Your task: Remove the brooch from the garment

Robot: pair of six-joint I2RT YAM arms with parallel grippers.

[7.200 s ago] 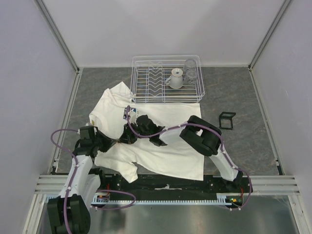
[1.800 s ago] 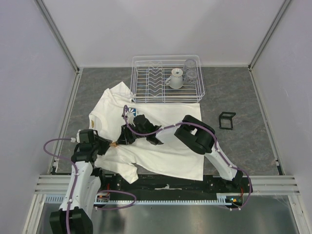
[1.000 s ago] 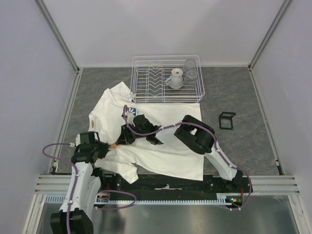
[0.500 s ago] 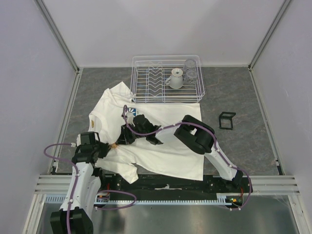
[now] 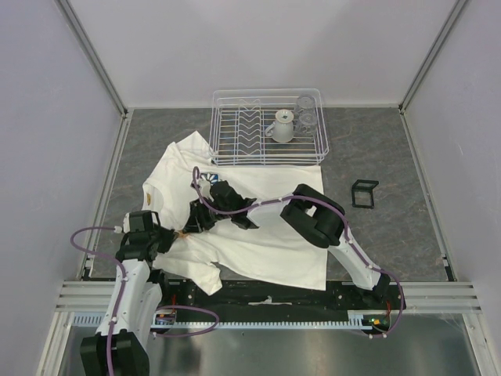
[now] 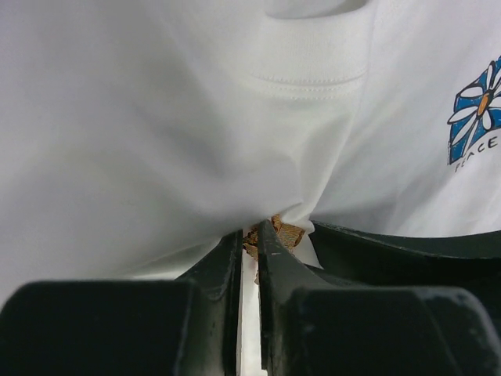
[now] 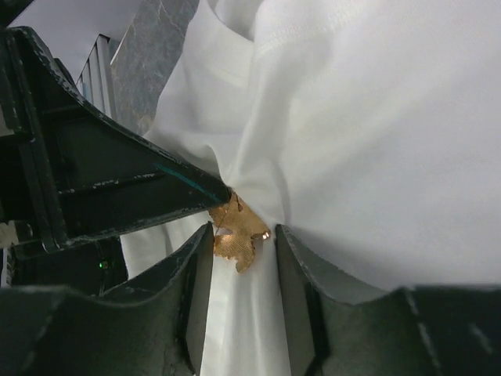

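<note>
The garment [image 5: 270, 243], a white T-shirt, lies spread on the grey table, its blue daisy logo [image 5: 207, 177] partly behind the right arm's cable. The brooch [image 5: 184, 233] is a tiny orange-gold leaf near the shirt's left edge. In the left wrist view my left gripper [image 6: 249, 231] is shut on the brooch [image 6: 280, 233], with the shirt [image 6: 156, 117] bunched over the tips. In the right wrist view my right gripper [image 7: 243, 239] is open, one finger on each side of the brooch [image 7: 239, 233], pressed on the shirt [image 7: 376, 117]. The left gripper's finger [image 7: 117, 188] meets the brooch from the left.
A white wire dish rack [image 5: 235, 153] stands at the back, holding a white jug [image 5: 282, 125] and a glass [image 5: 306, 112]. A small black frame [image 5: 364, 193] stands on the right. Metal rails run along the table's left edge and near edge.
Over the earlier frames my left gripper drew back toward the near left with the brooch and the fabric pulled taut. In the last half second the right wrist shifted slightly up and left.
</note>
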